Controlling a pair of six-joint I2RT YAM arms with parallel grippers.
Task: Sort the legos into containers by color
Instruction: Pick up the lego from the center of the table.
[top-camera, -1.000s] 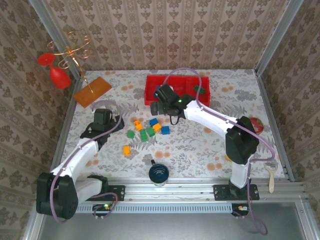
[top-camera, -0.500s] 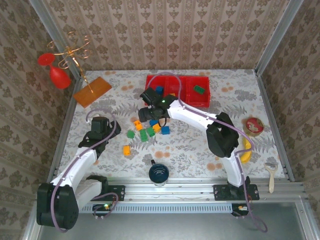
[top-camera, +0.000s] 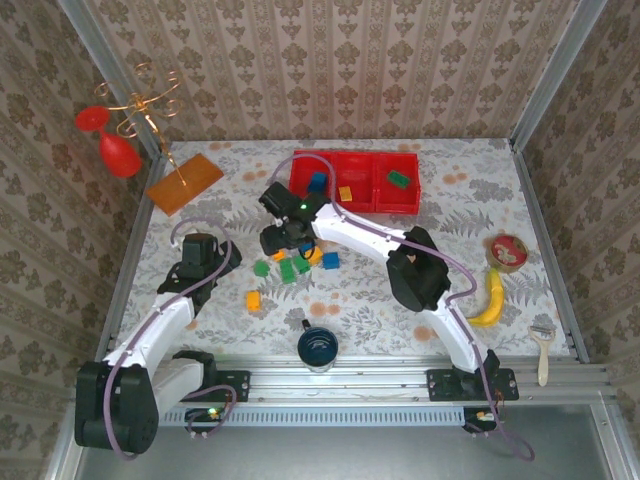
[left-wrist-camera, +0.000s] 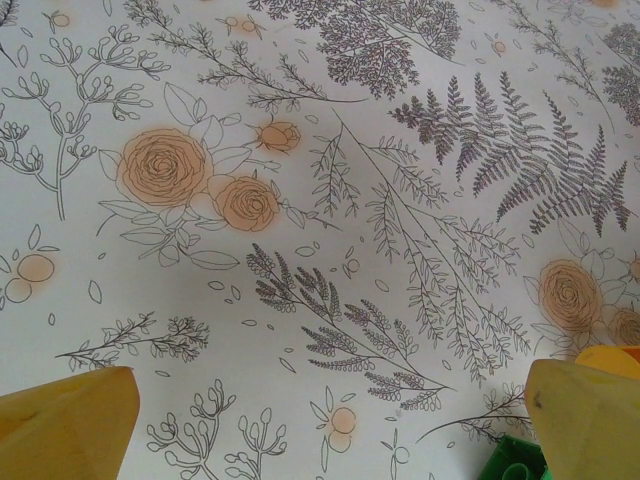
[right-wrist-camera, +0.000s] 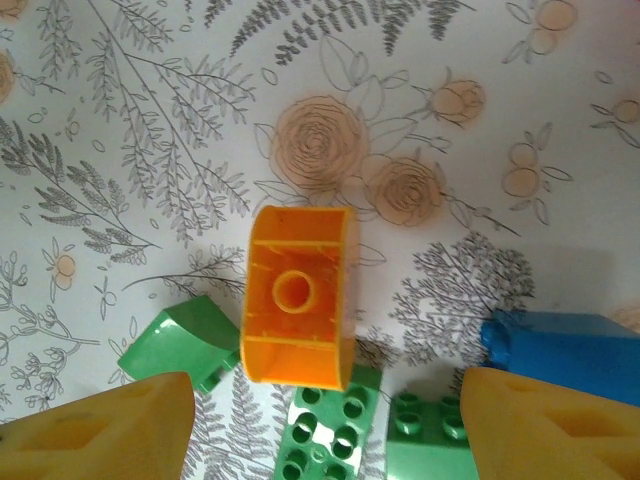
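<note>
In the top view, my right gripper (top-camera: 283, 240) hangs over the loose legos (top-camera: 290, 266), a scatter of green, orange and blue pieces left of the tabletop's (top-camera: 400, 290) middle. I cannot tell its opening from up here. My left gripper (top-camera: 200, 250) sits nearer the left edge, apart from them. The red tray (top-camera: 395, 206) lies with its long side along the far edge. It holds a blue lego (top-camera: 317, 182) in the left compartment, an orange lego (top-camera: 344, 193) in the middle and a green lego (top-camera: 398, 179) in the right. A floral cloth covers the tabletop, and patterned wallpaper and metal posts close it in.

In the left wrist view, my left gripper (left-wrist-camera: 325, 430) is spread wide over bare cloth, and a green brick (left-wrist-camera: 515, 462) peeks in by the right fingertip.

In the right wrist view, my right gripper (right-wrist-camera: 322, 420) is wide apart and holds nothing. An orange brick (right-wrist-camera: 297, 297) lies hollow side up. Its long axis runs away from me, crosswise to the line between my fingertips, and its near end meets a studded green brick (right-wrist-camera: 330, 445). A blue brick (right-wrist-camera: 565, 355) lies to the right.
</note>
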